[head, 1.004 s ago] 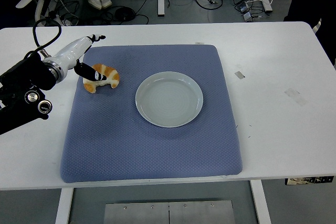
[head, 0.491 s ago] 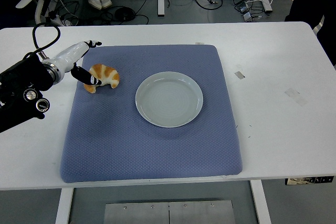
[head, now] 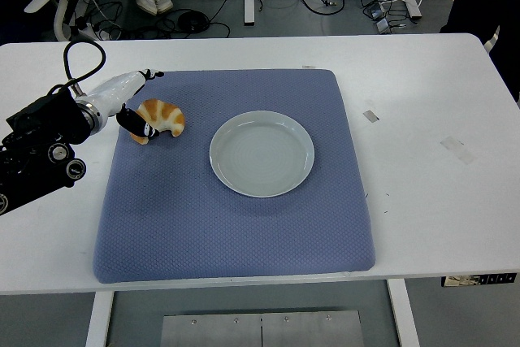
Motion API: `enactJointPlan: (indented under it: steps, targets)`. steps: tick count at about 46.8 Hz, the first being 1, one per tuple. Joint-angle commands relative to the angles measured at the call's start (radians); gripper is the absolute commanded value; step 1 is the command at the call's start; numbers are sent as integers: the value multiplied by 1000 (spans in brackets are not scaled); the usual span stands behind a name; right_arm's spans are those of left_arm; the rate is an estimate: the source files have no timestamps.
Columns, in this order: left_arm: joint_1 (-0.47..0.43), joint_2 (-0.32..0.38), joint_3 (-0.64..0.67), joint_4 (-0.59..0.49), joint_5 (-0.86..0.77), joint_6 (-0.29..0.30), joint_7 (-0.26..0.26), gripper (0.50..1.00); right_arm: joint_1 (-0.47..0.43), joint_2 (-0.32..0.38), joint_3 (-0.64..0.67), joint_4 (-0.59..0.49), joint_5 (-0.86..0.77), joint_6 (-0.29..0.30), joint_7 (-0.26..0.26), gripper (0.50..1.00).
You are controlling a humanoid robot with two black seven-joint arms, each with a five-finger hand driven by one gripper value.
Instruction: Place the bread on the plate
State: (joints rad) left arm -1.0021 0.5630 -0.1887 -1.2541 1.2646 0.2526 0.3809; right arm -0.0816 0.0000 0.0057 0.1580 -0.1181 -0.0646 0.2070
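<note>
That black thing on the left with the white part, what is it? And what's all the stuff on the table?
It is a robot's left arm, ending in a hand. The camera sits high on the robot, looking down over a white table. A blue mat lies on it. On the mat sit an empty pale plate and a croissant. The hand's fingers are at the croissant's left end; whether they grip it is unclear. The croissant is not on the plate yet. The other arm is not in view.
</note>
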Motion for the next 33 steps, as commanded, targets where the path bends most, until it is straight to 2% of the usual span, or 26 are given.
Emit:
enactJointPlan:
  steps: [1,9,15,20,25,33]
  targets:
    - [0,-11,0,10,16,1,0,957,0,0,0,0,0,0,0,1000]
    - [4,-26,0,15,24,-1,-8,901,0,0,0,0,0,0,0,1000]
    - [4,-32,0,18,22,-3,-10,892,0,0,0,0,0,0,0,1000]
    - [4,-32,2,19,21,-12,-13,865,0,0,0,0,0,0,0,1000]
    - [4,-34,5,39,21,-36,-13,864,-1,0,0,0,0,0,0,1000]
    - [2,-48,23,56,21,-41,-14,864,0,0,0,0,0,0,0,1000]
